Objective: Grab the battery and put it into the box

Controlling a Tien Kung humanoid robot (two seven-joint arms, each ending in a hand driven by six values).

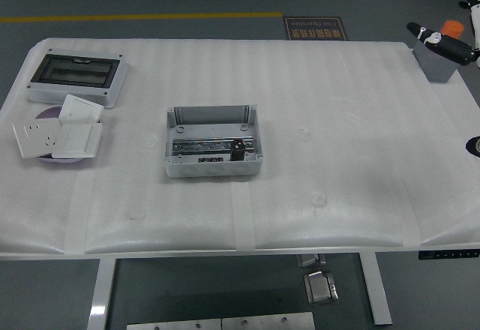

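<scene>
Foam-like white padding covers the long table [300, 82], which takes up most of the head view. The robot's right hand [459, 21], white with black finger parts, shows only at the upper right corner, cut off by the picture's edge. One black-and-white finger [439, 41] points out to the left and the tips of others show above it; the visible fingers are spread apart and hold nothing. The hand hangs over the table's far right corner, above a small grey container [436, 66] with an orange cylinder [452, 28] at its top. Below the hand, at the right edge, a small black part of the arm [474, 145] just shows.

Far to the left of the hand and nearer the camera, about mid-table, sits the open grey rectangular box [214, 141] with a metal rail across its floor. The small dark battery [238, 148] lies inside it, toward the right end of the rail, well apart from the hand.

Farther left again, at the table's left end, a grey enclosure with a dark transparent lid [77, 75] lies flat. Just in front of it, white square switch and socket plates [60, 133] are piled on a round purple dish [46, 112].
</scene>
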